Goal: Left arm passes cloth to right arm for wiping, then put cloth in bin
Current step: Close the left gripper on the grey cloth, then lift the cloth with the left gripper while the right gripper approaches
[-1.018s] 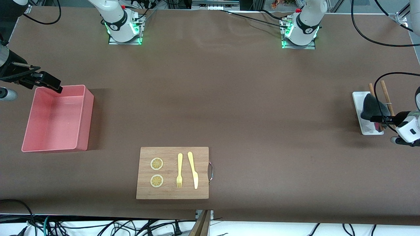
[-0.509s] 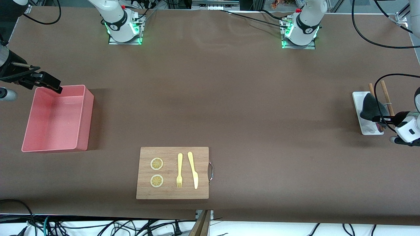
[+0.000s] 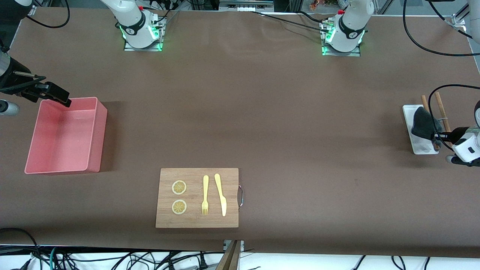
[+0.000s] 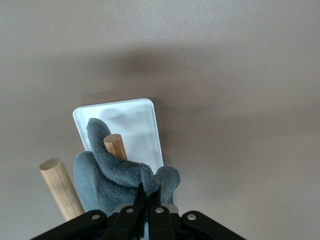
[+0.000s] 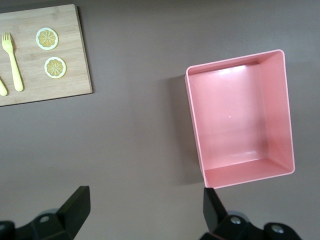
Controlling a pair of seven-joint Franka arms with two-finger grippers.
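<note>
Two left fingers (image 4: 141, 196) pinching cloth (image 4: 107, 182), white tray (image 4: 142, 122)

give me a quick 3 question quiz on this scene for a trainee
1. True or false: the left gripper is shut on the cloth.
2. What lies inside the bin? A) the cloth B) a fork C) nothing visible
3. Name the two yellow utensils on the wooden board.

Key:
1. True; its fingers pinch a fold of the cloth over the white tray, beside the two wooden sticks.
2. C; the right gripper hangs open above the table beside the bin.
3. The fork and the knife, next to two lemon slices.
</note>
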